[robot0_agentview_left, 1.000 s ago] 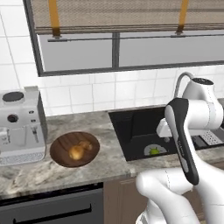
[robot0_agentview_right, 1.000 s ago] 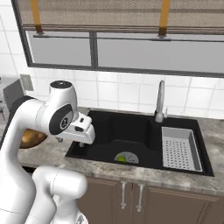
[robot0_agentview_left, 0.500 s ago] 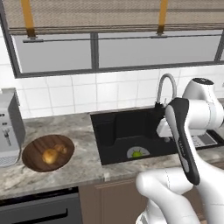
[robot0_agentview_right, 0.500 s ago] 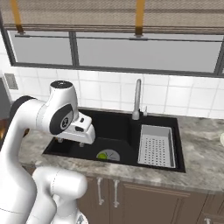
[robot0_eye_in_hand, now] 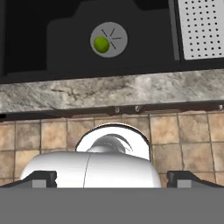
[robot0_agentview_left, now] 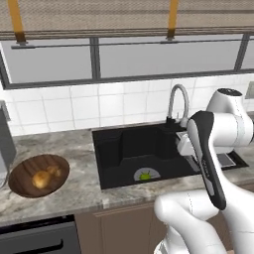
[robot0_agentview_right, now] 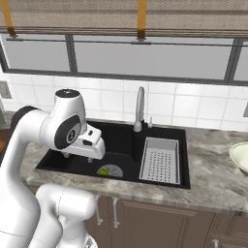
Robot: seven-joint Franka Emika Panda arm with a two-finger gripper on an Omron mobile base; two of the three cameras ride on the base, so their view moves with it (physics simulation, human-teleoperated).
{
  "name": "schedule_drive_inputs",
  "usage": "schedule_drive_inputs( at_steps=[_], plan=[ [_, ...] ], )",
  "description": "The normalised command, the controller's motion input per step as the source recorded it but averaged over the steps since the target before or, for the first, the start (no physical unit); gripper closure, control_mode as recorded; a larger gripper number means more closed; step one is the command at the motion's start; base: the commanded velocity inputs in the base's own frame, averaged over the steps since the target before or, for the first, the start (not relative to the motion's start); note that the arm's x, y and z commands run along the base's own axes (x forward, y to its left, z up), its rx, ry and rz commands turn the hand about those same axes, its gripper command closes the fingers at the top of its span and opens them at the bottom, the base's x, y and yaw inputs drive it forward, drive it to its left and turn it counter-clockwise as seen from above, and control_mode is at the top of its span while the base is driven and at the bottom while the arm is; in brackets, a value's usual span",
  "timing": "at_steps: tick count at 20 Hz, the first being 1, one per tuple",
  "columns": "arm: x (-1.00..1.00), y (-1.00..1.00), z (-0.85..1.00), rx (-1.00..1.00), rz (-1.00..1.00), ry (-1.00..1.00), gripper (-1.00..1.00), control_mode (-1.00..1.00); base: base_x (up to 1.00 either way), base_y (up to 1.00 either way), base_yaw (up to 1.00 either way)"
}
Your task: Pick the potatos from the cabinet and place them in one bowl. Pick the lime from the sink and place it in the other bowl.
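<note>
In the black sink (robot0_agentview_left: pixel 124 149), right on the round drain (robot0_eye_in_hand: pixel 109 40), sits the lime (robot0_agentview_left: pixel 145 175) — the low centre of the basin is probably where a round fruit would roll to rest, and it lies well apart from the grey strainer basket (robot0_agentview_right: pixel 159 159) on the tap side. Your hand (robot0_eye_in_hand: pixel 111 179) hangs above the front edge of the marble surface (robot0_agentview_left: pixel 64 188), looking down past the cabinet doors and the tiled floor, with its two tips spread wide and nothing between them. That reads as a ready posture: open for a small fruit, held high and short of the basin so it clears the rim. The wooden bowl (robot0_agentview_left: pixel 22 183) stands on the surface to the left of the sink with two potatoes (robot0_agentview_left: pixel 43 177) in it, so that half of the job looks done. A pale bowl (robot0_agentview_right: pixel 239 157) shows at the far right edge beyond the sink — likely the lime's destination. You would need to reach forward and down onto the drain; a round fruit there could slip sideways if the fingers close off-centre.
</note>
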Motion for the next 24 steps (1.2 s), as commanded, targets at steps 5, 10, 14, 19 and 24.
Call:
schedule_drive_inputs(
  at_steps=[5,10,14,19,24],
  plan=[
    [0.00,0.00,0.00,0.00,0.00,0.00,-1.00,1.00,0.17,-0.41,0.00],
    [0.00,0.00,0.00,0.00,0.00,0.00,-1.00,1.00,0.20,-0.29,0.00],
    [0.00,0.00,0.00,0.00,0.00,0.00,-1.00,1.00,0.24,-0.20,0.00],
    [0.00,0.00,0.00,0.00,0.00,0.00,-1.00,1.00,0.35,-0.20,0.00],
    [0.00,0.00,0.00,0.00,0.00,0.00,-1.00,1.00,0.37,-0.25,0.00]
  ],
)
